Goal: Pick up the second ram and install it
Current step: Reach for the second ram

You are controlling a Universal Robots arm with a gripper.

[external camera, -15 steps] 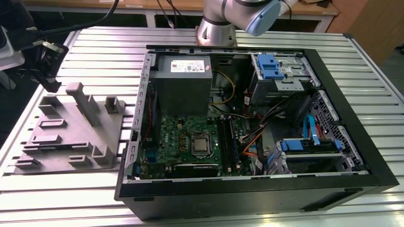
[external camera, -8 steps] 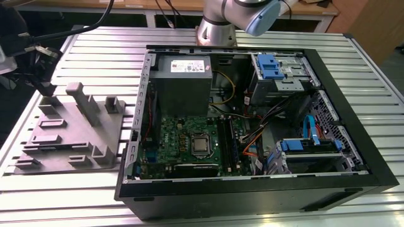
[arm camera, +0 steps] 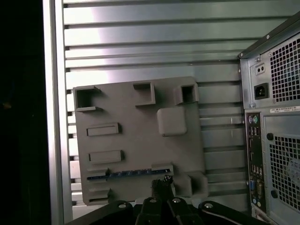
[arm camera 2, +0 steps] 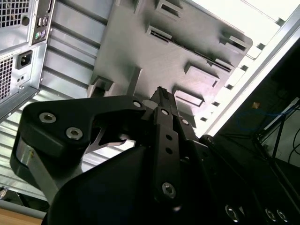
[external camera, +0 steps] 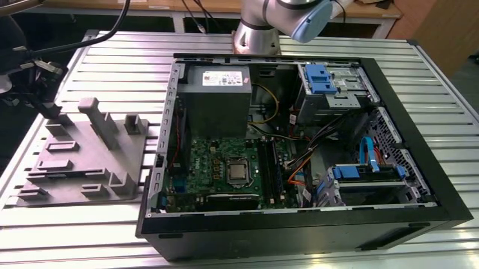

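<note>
gripper (arm camera: pixel 162 182) hung over the grey fixture plate (arm camera: pixel 136 136), tips pressed together, nothing clamped between them. same closed look in the second wrist view: gripper (arm camera 2: pixel 159 91) tapered to a single point against the plate (arm camera 2: pixel 140 47).

second ram (arm camera: pixel 129 174) lay on the plate. it was a long thin dark strip with a bluish edge, seated lengthwise in a row of low holders. that row ran along the plate's border farthest from the three tall pockets (arm camera: pixel 145 93). in the first wrist view the gripper tip lined up just beside one end of the ram, the end nearer the computer case (arm camera: pixel 276 140). no contact seen. height of the gripper above the ram could not be judged.

exterior view: plate (external camera: pixel 82 162) lay flat on the slatted metal table (external camera: pixel 112 50) in the left half of the frame, just beside the case (external camera: pixel 299 241), which took the centre and right. case lay on its side, open face up. inside it:
- green motherboard (external camera: pixel 210 162) at lower centre
- grey power supply (external camera: pixel 217 95) above the motherboard
- blue drive brackets (external camera: pixel 318 78) at upper right and lower right

arm (external camera: pixel 258 25) base stood behind the case at top centre.

in both wrist views the case's rear panel (arm camera 2: pixel 18 47), with power socket and ports, faced the plate across a strip of bare table (arm camera: pixel 140 42).
</note>
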